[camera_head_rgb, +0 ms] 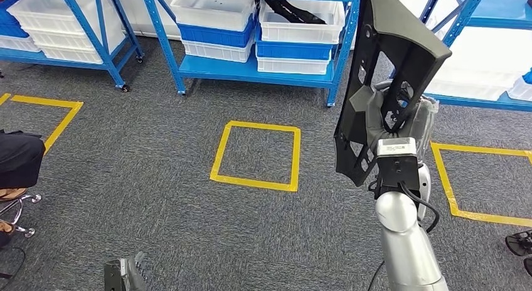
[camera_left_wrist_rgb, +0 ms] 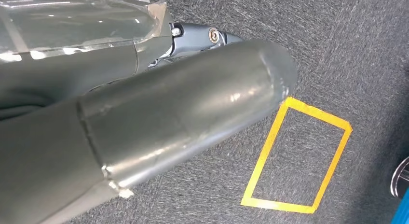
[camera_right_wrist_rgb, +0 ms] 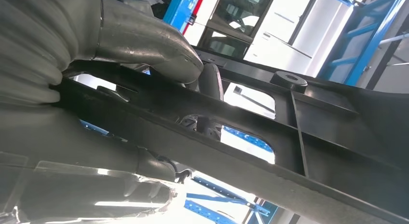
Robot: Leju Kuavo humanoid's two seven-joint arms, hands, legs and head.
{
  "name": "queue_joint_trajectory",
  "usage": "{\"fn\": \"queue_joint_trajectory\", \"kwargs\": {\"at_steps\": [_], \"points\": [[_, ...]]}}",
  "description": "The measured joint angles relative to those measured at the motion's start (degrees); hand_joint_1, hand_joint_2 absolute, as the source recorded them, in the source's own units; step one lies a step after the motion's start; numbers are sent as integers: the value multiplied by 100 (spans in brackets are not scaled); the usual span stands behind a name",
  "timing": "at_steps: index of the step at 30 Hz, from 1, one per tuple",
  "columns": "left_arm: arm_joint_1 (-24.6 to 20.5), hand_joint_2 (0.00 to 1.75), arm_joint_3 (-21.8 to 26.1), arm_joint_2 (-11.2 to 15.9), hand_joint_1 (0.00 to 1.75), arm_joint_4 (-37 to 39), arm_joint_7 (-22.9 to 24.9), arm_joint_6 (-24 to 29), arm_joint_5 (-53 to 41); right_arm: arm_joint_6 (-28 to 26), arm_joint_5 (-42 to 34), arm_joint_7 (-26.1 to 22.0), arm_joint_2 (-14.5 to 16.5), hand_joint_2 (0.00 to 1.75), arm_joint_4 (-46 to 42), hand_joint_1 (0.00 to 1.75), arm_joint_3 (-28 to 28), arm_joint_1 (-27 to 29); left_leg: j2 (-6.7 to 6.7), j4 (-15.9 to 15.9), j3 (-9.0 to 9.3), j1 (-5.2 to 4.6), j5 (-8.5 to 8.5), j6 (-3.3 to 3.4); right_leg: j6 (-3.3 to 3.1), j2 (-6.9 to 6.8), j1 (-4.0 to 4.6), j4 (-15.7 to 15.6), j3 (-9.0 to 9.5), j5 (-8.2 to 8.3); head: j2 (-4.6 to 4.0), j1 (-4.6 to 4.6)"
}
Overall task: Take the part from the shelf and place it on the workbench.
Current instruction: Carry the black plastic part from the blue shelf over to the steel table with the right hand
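The part (camera_head_rgb: pixel 389 59) is a long black plastic panel with ribs and cut-outs. It stands nearly upright at the right of the head view, above the grey carpet. My right hand (camera_head_rgb: pixel 392 112) grips it about halfway up, fingers through an opening. In the right wrist view the thumb (camera_right_wrist_rgb: pixel 140 40) presses on a bar of the part (camera_right_wrist_rgb: pixel 313 137). My left hand (camera_head_rgb: pixel 125 275) hangs low at the bottom edge, holding nothing. The left wrist view has its thick thumb (camera_left_wrist_rgb: pixel 169 113) stretched out over the floor.
Blue shelves (camera_head_rgb: pixel 251 68) with white and blue bins stand ahead, and another shelf (camera_head_rgb: pixel 483 101) is at the right. Yellow tape squares (camera_head_rgb: pixel 256 154) (camera_head_rgb: pixel 483 184) mark the carpet. A chair base (camera_head_rgb: pixel 19 209) sits at the left edge.
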Motion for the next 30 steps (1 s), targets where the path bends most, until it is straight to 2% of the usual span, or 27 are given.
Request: {"fn": "queue_joint_trajectory", "kwargs": {"at_steps": [2,3,4,6,7,8,9,10,11,12,13,14,15,17,18,19,20,22,23,24,25,26,27,28,29,30], "points": [[1,0,14,3,0,-1,-5,0,-6,-5,19,0,12,175,14,175,8,-29,-8,-132,62,6,58,73,52,-9,-12,-37,7,12,0,-1],[2,0,18,-1,0,-1,-7,-1,-11,-8,34,0,15,175,22,175,13,-47,-7,-230,105,23,109,105,48,-7,3,35,-29,-44,0,4],[1,0,22,-4,0,-1,-7,-2,-18,-11,49,0,17,175,33,175,15,-66,-9,-317,143,41,160,127,32,-4,12,223,-120,-158,0,9],[1,0,29,-11,0,-1,-7,-7,-26,-12,74,7,14,175,63,175,21,-89,-27,-369,136,53,203,141,-9,7,-18,920,-432,-510,0,14],[3,0,31,-13,0,0,-5,-8,-27,-12,81,13,14,175,80,175,24,-89,-49,-366,116,54,214,128,-1,8,-35,1251,-577,-646,0,15],[7,0,33,-15,0,1,-5,-10,-27,-12,89,20,12,175,98,175,27,-83,-80,-362,92,58,229,108,31,9,-55,1426,-642,-705,0,15],[11,0,36,-20,0,1,-4,-10,-28,-12,95,28,10,175,115,175,28,-81,-114,-350,64,65,246,82,84,9,-74,1356,-585,-664,0,13],[14,0,37,-25,0,1,-4,-10,-29,-12,99,33,9,175,128,175,29,-82,-151,-325,30,79,262,54,147,13,-94,1056,-407,-547,0,15],[15,0,38,-31,0,1,-4,-11,-31,-13,104,37,7,175,137,175,30,-88,-187,-282,-9,92,273,24,200,38,-118,623,-158,-412,0,15],[15,0,39,-35,0,1,-4,-10,-33,-13,110,45,7,175,144,175,32,-93,-219,-236,-51,97,278,-16,224,74,-109,258,29,-296,0,20],[15,0,41,-37,0,1,-5,-10,-37,-16,119,51,8,175,148,175,35,-102,-246,-195,-83,102,275,-60,204,106,-93,17,146,-219,0,21],[14,0,43,-40,0,1,-5,-9,-40,-19,128,61,10,175,152,175,37,-113,-268,-170,-105,105,272,-107,156,130,-67,-72,172,-188,0,26],[16,0,45,-42,0,1,-5,-9,-43,-21,137,69,13,175,155,175,40,-123,-291,-177,-113,108,279,-155,95,129,-26,-50,134,-173,0,28],[23,0,50,-46,0,1,-4,-9,-45,-23,149,76,19,175,158,175,43,-151,-305,-186,-136,132,298,-228,-19,73,-47,-72,140,-105,0,32],[27,0,52,-45,0,1,-4,-9,-48,-23,153,78,22,175,161,175,45,-161,-268,-93,-183,141,218,-251,-72,38,-71,-94,154,-55,0,21],[27,0,54,-45,0,1,-4,-9,-50,-23,155,79,23,175,163,175,45,-169,-212,125,-276,149,57,-271,-119,0,-103,-118,162,-4,0,8],[26,0,55,-45,0,1,-5,-9,-52,-23,155,81,23,175,167,175,45,-174,-148,483,-413,157,-185,-286,-146,-38,-116,-131,162,30,0,-8],[24,0,55,-44,0,1,-5,-10,-63,-23,156,83,23,175,180,175,45,-172,-80,1319,-724,168,-657,-336,-148,-109,-119,-136,116,67,0,-23],[25,0,55,-43,0,1,-4,-10,-70,-26,156,84,23,175,187,175,45,-166,-63,1570,-795,181,-774,-359,-126,-150,-126,-133,88,82,0,-22],[26,0,55,-41,0,1,-4,-11,-79,-29,157,84,23,175,192,175,45,-159,-43,1597,-752,198,-791,-380,-102,-193,-139,-129,63,96,0,-22],[25,0,55,-38,0,1,-4,-11,-84,-34,157,85,23,175,195,175,45,-152,-11,1388,-579,223,-717,-401,-79,-236,-159,-122,45,109,0,-23],[23,0,56,-35,0,1,-4,-11,-86,-40,157,85,23,175,196,175,45,-147,51,1009,-308,252,-596,-427,-49,-277,-182,-111,32,113,0,-24],[13,0,56,-41,0,0,-4,-11,-87,-47,161,85,25,175,193,175,45,-145,159,597,-27,275,-494,-458,-2,-316,-167,-84,13,103,0,-34],[0,0,57,-46,0,-1,-2,-11,-87,-61,168,85,24,175,190,175,44,-147,233,287,182,284,-419,-457,51,-350,-155,-60,-2,90,0,-36],[-11,0,60,-50,0,-1,1,-10,-87,-74,178,85,26,175,187,175,44,-149,279,114,293,273,-387,-430,117,-383,-122,-45,-8,82,0,-24],[-21,0,68,-53,0,-1,3,-2,-87,-87,188,84,33,175,184,175,45,-149,281,68,307,241,-383,-377,182,-418,-94,-45,-8,84,0,-14]]}}
